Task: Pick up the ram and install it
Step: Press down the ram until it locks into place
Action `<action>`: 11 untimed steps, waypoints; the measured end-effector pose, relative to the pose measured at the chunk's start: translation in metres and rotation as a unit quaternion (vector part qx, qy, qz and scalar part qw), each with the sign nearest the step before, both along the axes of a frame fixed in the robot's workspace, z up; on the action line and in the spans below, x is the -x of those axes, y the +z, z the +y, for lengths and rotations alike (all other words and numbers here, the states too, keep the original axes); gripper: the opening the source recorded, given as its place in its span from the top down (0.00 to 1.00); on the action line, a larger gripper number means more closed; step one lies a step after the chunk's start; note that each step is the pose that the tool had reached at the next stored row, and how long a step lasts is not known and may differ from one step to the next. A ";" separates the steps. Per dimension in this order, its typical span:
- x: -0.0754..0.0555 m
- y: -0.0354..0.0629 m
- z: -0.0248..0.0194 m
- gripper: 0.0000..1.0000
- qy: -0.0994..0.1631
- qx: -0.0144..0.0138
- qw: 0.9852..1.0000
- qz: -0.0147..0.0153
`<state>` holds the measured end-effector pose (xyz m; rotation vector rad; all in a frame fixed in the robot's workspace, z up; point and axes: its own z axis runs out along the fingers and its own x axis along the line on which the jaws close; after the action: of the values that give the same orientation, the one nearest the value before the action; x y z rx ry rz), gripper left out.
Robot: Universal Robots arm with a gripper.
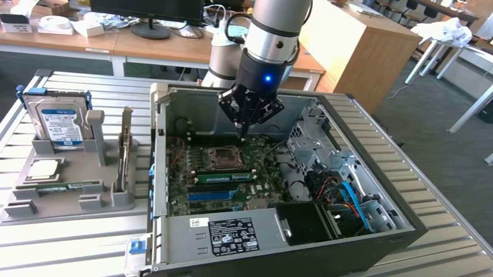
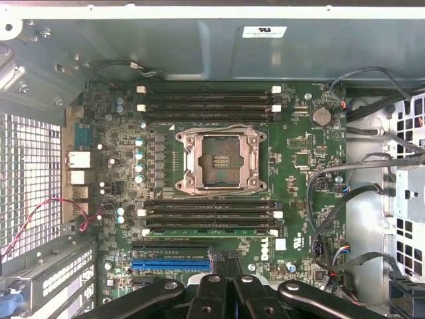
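The ram (image 2: 209,232) is a narrow green stick seated in one of the slots just beside the empty processor socket (image 2: 219,159) on the motherboard. In the exterior view the ram (image 1: 223,177) lies on the near side of the socket, inside the open computer case (image 1: 161,173). My gripper (image 1: 244,134) hangs above the motherboard, over the near side of the socket. It is shut, with nothing between its fingers. In the wrist view the dark fingertips (image 2: 219,262) are pressed together close above the board.
A grey holder (image 1: 69,199) stands at the exterior view's left. It carries a blue-labelled hard drive (image 1: 55,124), a silver processor chip (image 1: 44,169), a second narrow green board (image 1: 68,186) and an upright card (image 1: 126,150). Cables and drive cages (image 1: 339,173) crowd the case's other side.
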<state>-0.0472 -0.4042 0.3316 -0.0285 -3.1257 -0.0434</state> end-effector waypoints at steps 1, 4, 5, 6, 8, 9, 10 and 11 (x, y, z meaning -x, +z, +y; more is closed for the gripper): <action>0.000 0.0000 0.0000 0.90 0.000 0.000 1.000 0.000; 0.000 0.0000 0.0000 0.90 0.000 0.000 1.000 0.000; 0.000 0.0000 0.0000 0.90 0.000 0.000 1.000 0.000; 0.000 0.0000 0.0000 0.90 0.001 0.000 1.000 0.000; 0.000 0.0000 0.0000 0.90 0.003 0.000 1.000 0.000; 0.000 0.0000 0.0000 0.90 0.004 0.000 1.000 0.000; 0.000 0.0000 0.0000 0.90 0.006 0.000 1.000 0.000; 0.000 0.0000 0.0000 0.90 0.007 0.000 1.000 0.000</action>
<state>-0.0472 -0.4042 0.3316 -0.0062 -3.1258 -0.0431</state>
